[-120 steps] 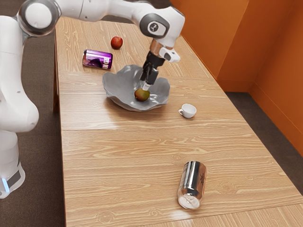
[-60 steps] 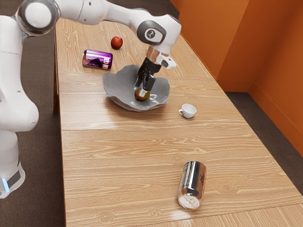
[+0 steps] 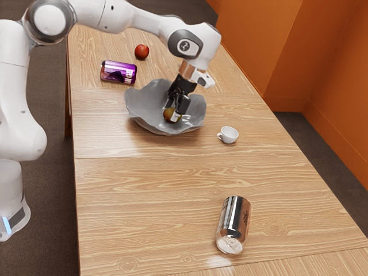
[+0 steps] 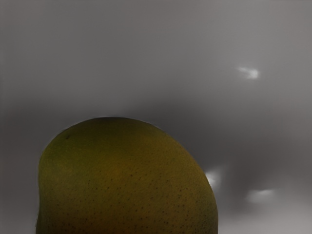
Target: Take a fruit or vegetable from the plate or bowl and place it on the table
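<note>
Exterior view: gripper down in grey bowl, fingers wide, astride the mango; can't tell whether both touch it. Mango lies in the bowl. Wrist view adds green-gold skin, dark speckles. Exterior view gives the surroundings: table with cup near bowl, apple, purple can, silver can on its side.

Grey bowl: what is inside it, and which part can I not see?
Inside the grey bowl is one green-brown fruit. The gripper covers part of the fruit and part of the bowl's inside. What is beneath the fruit cannot be seen.
</note>
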### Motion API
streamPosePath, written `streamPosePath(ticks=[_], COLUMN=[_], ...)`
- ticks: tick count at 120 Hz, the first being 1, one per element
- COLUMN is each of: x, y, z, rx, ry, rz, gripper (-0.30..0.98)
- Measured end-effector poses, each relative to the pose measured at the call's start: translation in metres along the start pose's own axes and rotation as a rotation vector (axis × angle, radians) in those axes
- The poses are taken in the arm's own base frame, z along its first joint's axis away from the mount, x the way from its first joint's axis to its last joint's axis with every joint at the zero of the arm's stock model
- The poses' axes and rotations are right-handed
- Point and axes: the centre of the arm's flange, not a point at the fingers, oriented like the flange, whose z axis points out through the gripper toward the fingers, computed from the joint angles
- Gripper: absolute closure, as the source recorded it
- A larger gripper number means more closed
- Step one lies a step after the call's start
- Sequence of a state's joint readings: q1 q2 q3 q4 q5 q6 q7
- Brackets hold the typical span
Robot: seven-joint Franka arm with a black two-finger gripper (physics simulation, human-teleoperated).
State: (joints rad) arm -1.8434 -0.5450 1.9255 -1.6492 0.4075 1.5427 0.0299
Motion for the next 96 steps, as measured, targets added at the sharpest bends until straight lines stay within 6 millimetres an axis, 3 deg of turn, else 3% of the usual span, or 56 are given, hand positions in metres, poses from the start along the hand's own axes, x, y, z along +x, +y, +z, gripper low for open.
streamPosePath(ticks=[51, 75, 96], x=[0.008, 0.008, 0.008], y=[0.002, 0.001, 0.0], z=[0.01, 0.011, 0.01], rx=[-0.004, -0.006, -0.004], ry=[-0.01, -0.01, -0.007], rz=[-0.009, -0.015, -0.022], gripper=[0.12, 0.31, 0.38])
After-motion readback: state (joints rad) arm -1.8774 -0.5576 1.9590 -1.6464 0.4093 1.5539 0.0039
